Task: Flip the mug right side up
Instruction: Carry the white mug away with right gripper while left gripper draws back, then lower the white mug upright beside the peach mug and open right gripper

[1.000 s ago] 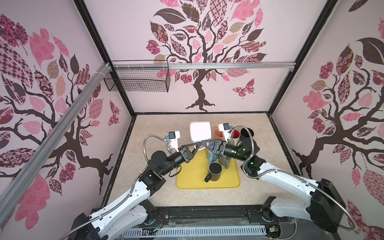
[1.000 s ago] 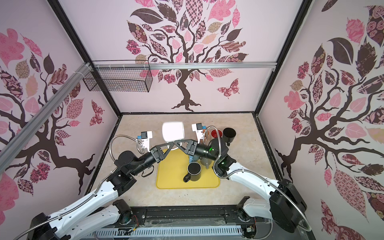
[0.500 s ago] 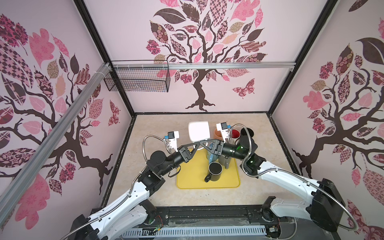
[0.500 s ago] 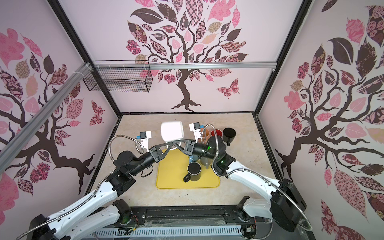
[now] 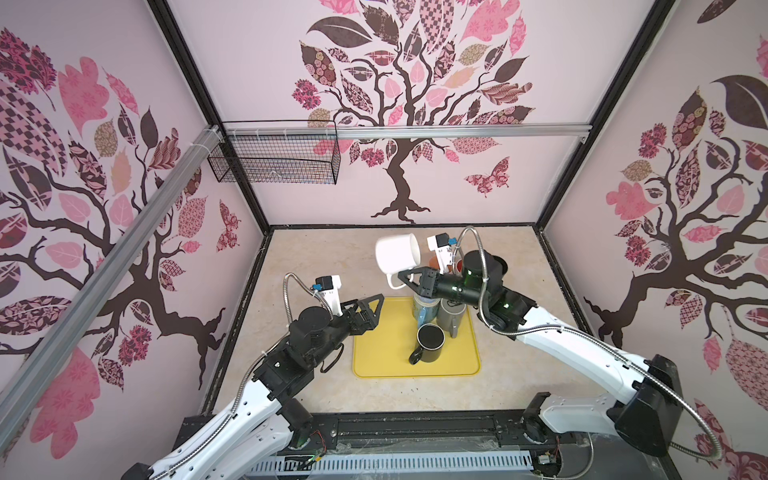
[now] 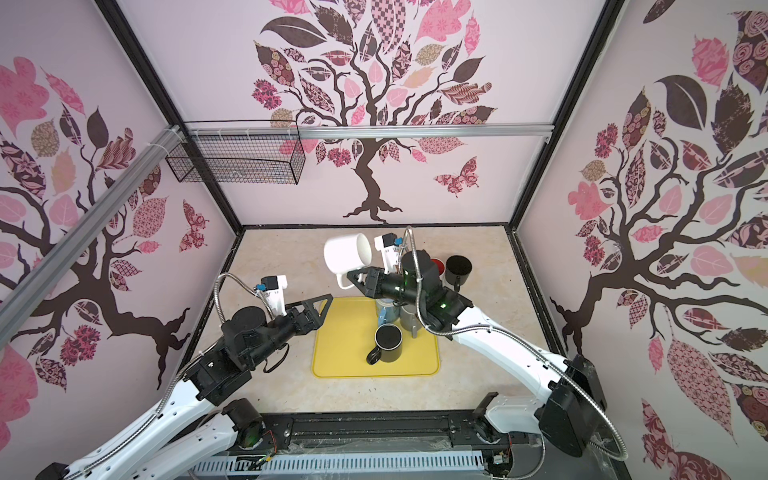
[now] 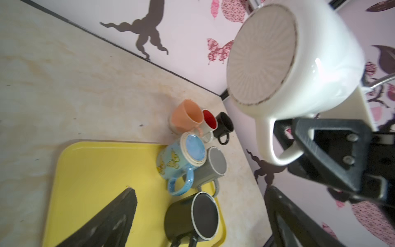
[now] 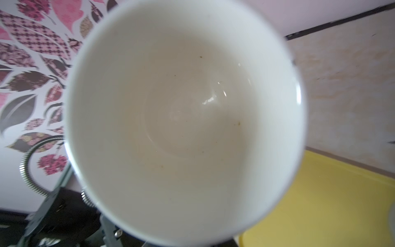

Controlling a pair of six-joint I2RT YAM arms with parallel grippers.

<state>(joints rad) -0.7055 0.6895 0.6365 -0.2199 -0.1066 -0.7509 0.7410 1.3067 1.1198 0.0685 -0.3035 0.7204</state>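
Observation:
A white mug (image 5: 397,253) (image 6: 347,253) hangs in the air on its side behind the yellow tray (image 5: 382,365). Its mouth faces the right arm and its ribbed base (image 7: 263,57) faces the left arm. My right gripper (image 5: 405,276) (image 6: 353,276) is shut on the mug's handle, which points down. The mug's inside (image 8: 181,107) fills the right wrist view and hides that gripper's jaws. My left gripper (image 5: 376,309) (image 6: 325,309) (image 7: 201,190) stands open and empty over the tray's left part, apart from the mug.
A black mug (image 5: 430,343), a blue butterfly mug (image 5: 422,311) and a grey mug (image 5: 451,318) stand on the tray's right half. An orange mug (image 7: 187,117), a red-lined mug (image 7: 209,119) and another black mug (image 6: 458,268) sit behind it. A wire basket (image 5: 274,166) hangs on the back wall.
The left gripper has opened, let go of the white mug and drawn back to the left. The right gripper stays shut on the handle and now carries the mug alone.

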